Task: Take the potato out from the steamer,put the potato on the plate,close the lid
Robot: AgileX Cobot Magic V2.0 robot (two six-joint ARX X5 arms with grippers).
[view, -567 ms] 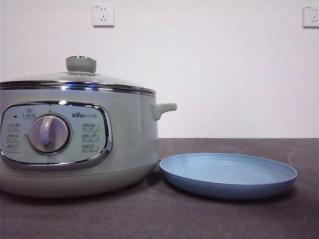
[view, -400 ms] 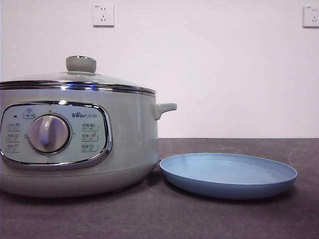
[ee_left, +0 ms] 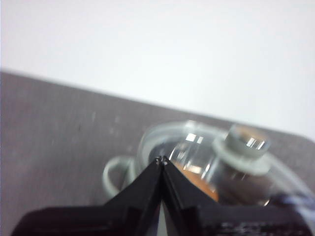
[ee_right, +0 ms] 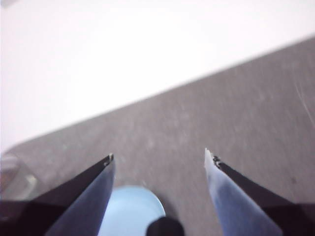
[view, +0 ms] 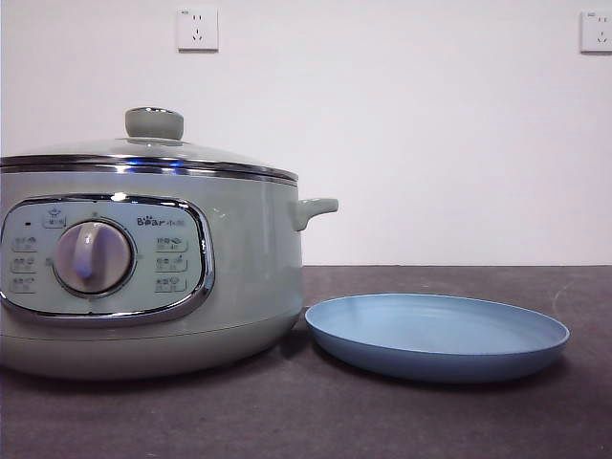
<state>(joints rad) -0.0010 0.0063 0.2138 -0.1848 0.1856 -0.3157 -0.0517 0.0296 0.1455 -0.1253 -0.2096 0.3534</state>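
Observation:
The pale-green steamer (view: 239, 268) stands at the left of the front view with its glass lid (view: 153, 148) on it, knob (view: 154, 122) on top. The light-blue plate (view: 437, 335) lies bare on the table to its right. In the left wrist view my left gripper (ee_left: 161, 160) is shut and empty, high above the steamer; the lid (ee_left: 197, 147) and its knob (ee_left: 244, 144) show beyond the tips, and the orange-brown potato (ee_left: 199, 178) shows through the glass. My right gripper (ee_right: 157, 156) is open and empty, high above the plate (ee_right: 130, 211). Neither arm shows in the front view.
The dark grey table (view: 316, 421) runs to a white wall with two sockets (view: 197, 28). The steamer's side handle (view: 314, 209) sticks out toward the plate.

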